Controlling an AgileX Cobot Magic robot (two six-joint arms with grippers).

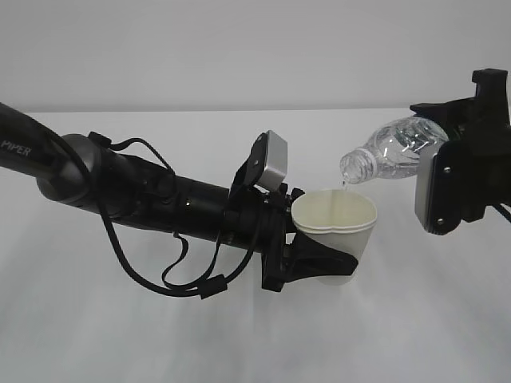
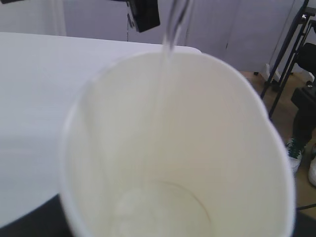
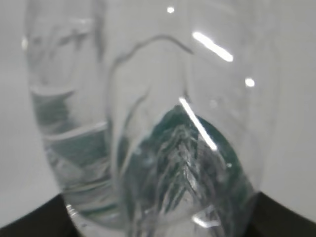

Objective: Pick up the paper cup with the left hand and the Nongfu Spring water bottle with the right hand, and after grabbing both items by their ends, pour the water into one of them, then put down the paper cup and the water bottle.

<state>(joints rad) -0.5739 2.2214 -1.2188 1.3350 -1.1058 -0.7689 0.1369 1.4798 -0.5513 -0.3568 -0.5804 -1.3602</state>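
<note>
Left hand (image 1: pixel 323 259) fingers clamped on paper cup (image 1: pixel 335 231); right hand (image 1: pixel 447 171) fingers clamped on tilted Nongfu Spring water bottle (image 1: pixel 391 152), water (image 2: pixel 170 34) streaming into cup.

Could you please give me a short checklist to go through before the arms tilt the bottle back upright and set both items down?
1. Left hand gripping the paper cup: ok, jaws wrap its lower body.
2. Right hand holding the Nongfu Spring water bottle by its base: ok.
3. Bottle mouth above the cup opening: ok.
4. Water landing inside the cup: ok, stream enters within the rim.
5. Cup shape: not ok, rim squeezed out of round.
6. Fill level: cannot tell; little shows at the bottom.
</note>
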